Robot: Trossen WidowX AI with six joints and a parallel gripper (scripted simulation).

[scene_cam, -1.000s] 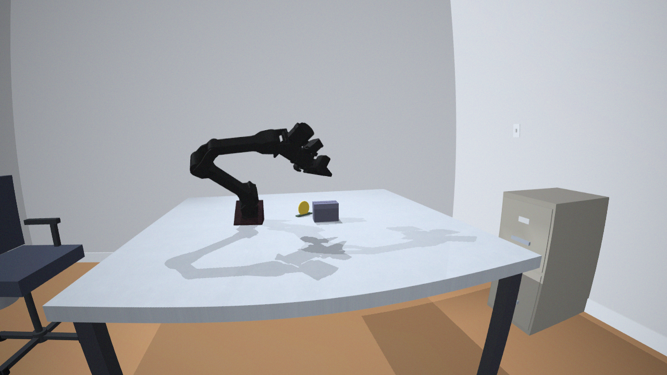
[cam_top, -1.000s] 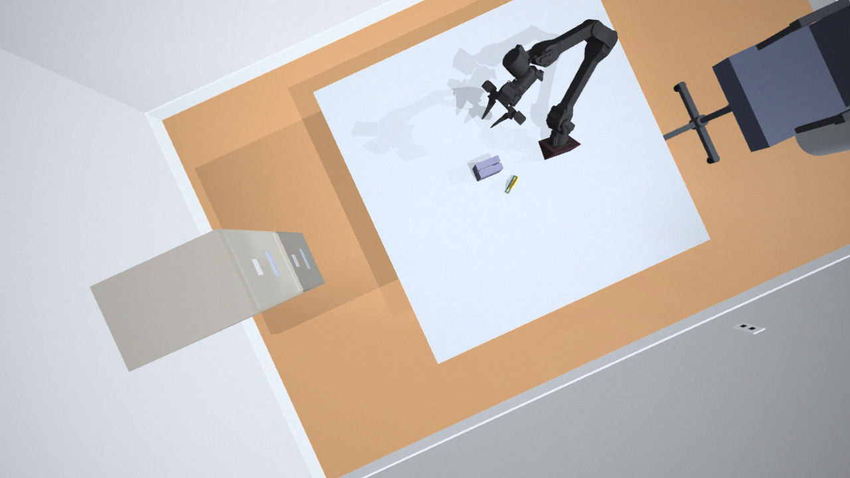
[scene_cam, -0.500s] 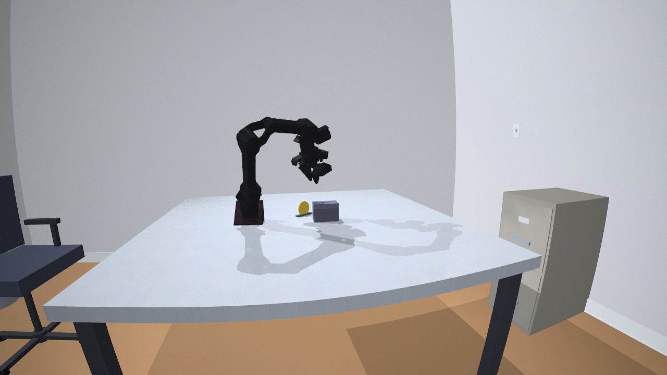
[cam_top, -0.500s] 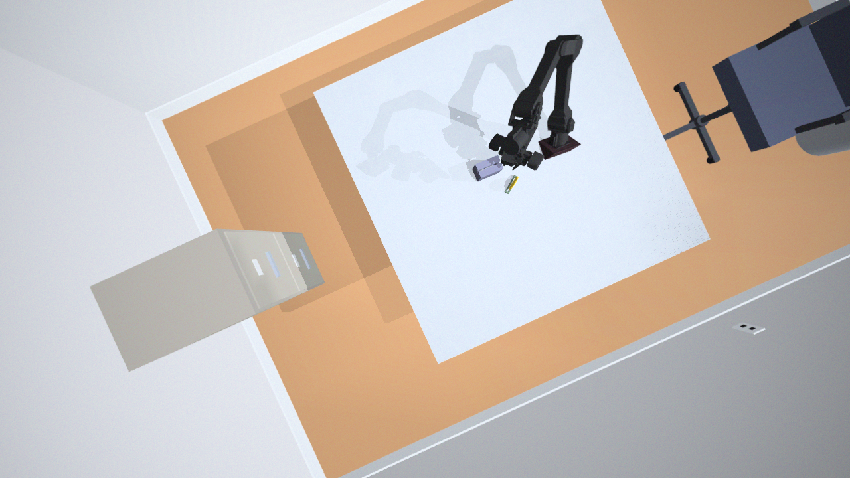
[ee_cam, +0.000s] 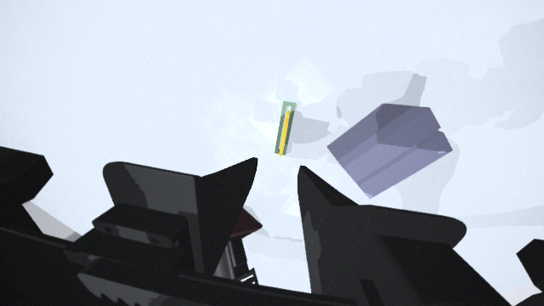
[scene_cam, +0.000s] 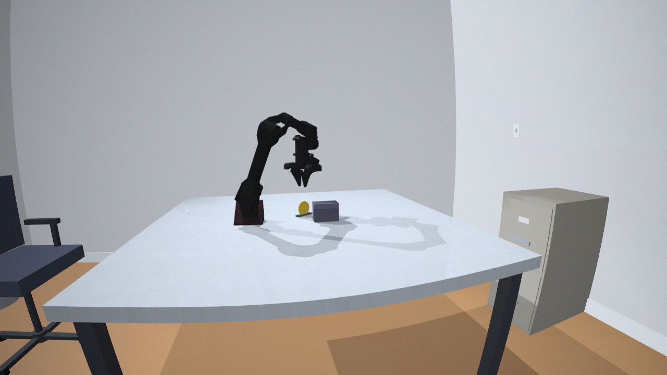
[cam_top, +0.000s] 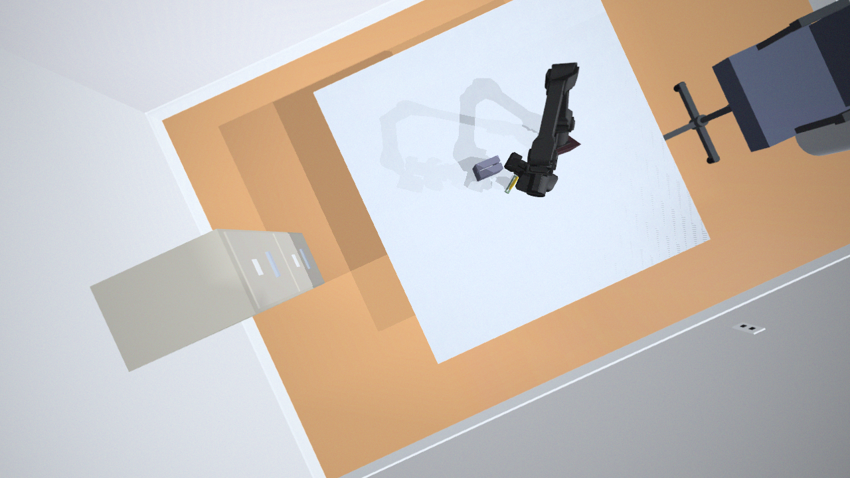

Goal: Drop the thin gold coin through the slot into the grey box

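Note:
The gold coin [scene_cam: 303,207] [ee_cam: 285,133] stands on edge in the shallow green holder [scene_cam: 298,215] [ee_cam: 289,104]. In the top view the coin [cam_top: 513,182] shows as a thin gold line in the holder [cam_top: 507,190]. The closed grey box [cam_top: 487,168] [scene_cam: 325,211] [ee_cam: 365,166] stands beside the holder, with a narrow slot along its lid. My gripper [scene_cam: 302,186] [ee_cam: 278,167] is partly open and empty. It points down and hangs in the air above the coin and holder, touching neither. In the top view the arm hides most of it.
The arm's dark red base [cam_top: 568,146] [scene_cam: 248,214] stands on the white table [cam_top: 475,267] [scene_cam: 280,279], on the other side of the coin from the box. A cabinet [cam_top: 172,291] [scene_cam: 555,251] and an office chair [cam_top: 778,89] [scene_cam: 37,265] stand beyond the table edges.

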